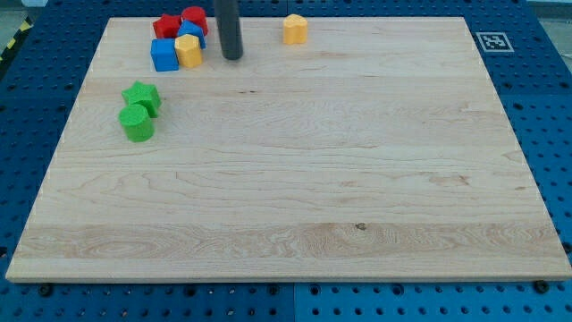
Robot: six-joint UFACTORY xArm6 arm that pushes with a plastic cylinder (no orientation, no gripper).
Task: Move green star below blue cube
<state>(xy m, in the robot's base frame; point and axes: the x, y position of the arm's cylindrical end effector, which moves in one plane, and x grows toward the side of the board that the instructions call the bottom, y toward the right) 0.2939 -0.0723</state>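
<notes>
The green star lies near the board's left edge, touching a green cylinder just below it. The blue cube sits at the top left, above and slightly right of the star, with a gap between them. My tip rests on the board to the right of the block cluster, level with the blue cube and apart from the green star.
Next to the blue cube sit a yellow block, a second blue block, a red star and a red block. Another yellow block stands alone at the top centre. A marker tag is at the top right corner.
</notes>
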